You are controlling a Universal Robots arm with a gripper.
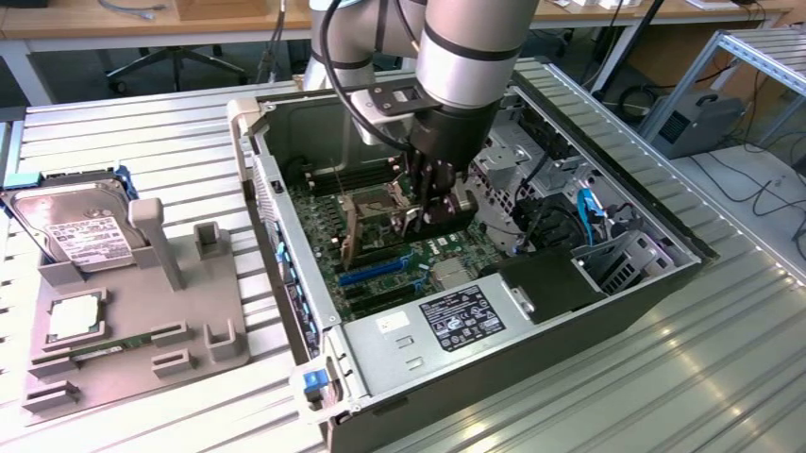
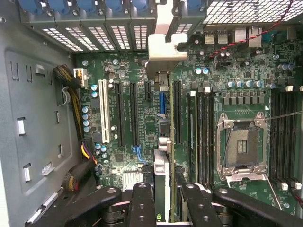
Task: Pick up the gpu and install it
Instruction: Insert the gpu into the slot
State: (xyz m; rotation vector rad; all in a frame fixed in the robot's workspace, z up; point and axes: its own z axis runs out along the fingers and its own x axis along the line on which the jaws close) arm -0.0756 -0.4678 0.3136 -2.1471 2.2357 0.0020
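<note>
Wrist view: the gpu (image 2: 163, 156) is clamped edge-on between the gripper (image 2: 163, 198) fingers, held upright over a motherboard (image 2: 142, 123) slot, bracket (image 2: 163, 49) toward the case (image 1: 529, 368) rear

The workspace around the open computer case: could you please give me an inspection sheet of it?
Surface: ribbed metal table.
Job's things: gpu held edge-on over the motherboard slots inside the open case.
Clutter: hard drive and memory stick on the grey fixture.
Grippers: claw shut on the gpu.
Cables: blue cable in the case.
Surroundings: desk, office chair.
</note>
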